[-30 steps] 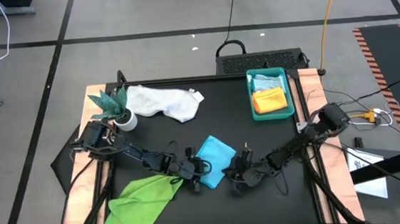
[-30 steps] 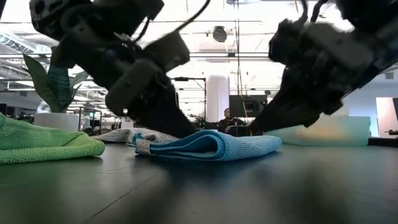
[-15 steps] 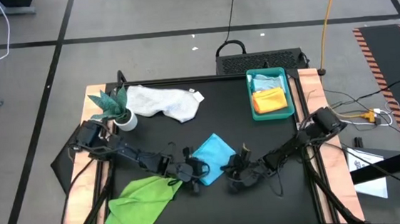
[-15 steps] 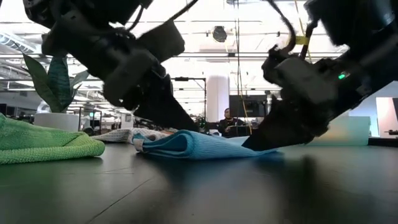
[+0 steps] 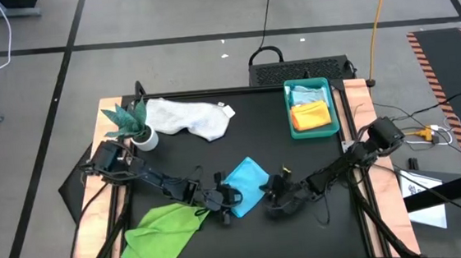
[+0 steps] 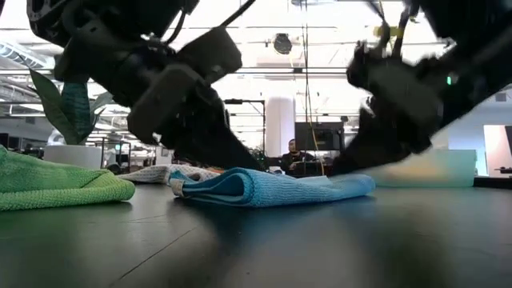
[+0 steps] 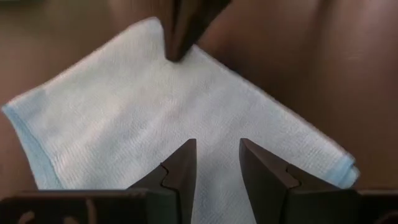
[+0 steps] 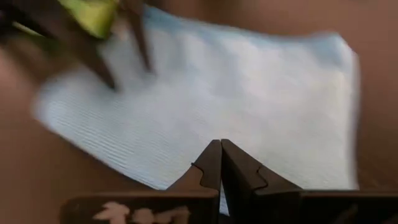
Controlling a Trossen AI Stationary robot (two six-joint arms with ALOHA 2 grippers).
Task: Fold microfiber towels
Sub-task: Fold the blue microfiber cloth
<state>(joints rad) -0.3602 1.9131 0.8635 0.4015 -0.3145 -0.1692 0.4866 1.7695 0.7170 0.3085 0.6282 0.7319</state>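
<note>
Towels lie spread about the black surface [image 5: 256,135]. A teal tray [image 5: 288,108] at the far right corner holds two folded ones, a pale blue towel [image 5: 308,96] and an orange towel [image 5: 312,117] just nearer. The turquoise towel [image 5: 247,184], folded, lies at the near middle between both arms. The left pincer [image 5: 229,197] rests on its left edge with fingers [image 7: 180,174] narrowly parted over the cloth, gripping nothing that shows. The right pincer [image 5: 270,190], pressed fully together, touches the towel's right edge. A green towel [image 5: 163,230] lies crumpled at the near left, beside the left arm. A white towel [image 5: 190,117] sprawls at the far left, just beside a plant [image 5: 131,120] in a white pot. In the low view a person [image 6: 293,154] shows in the room well beyond the surface.
</note>
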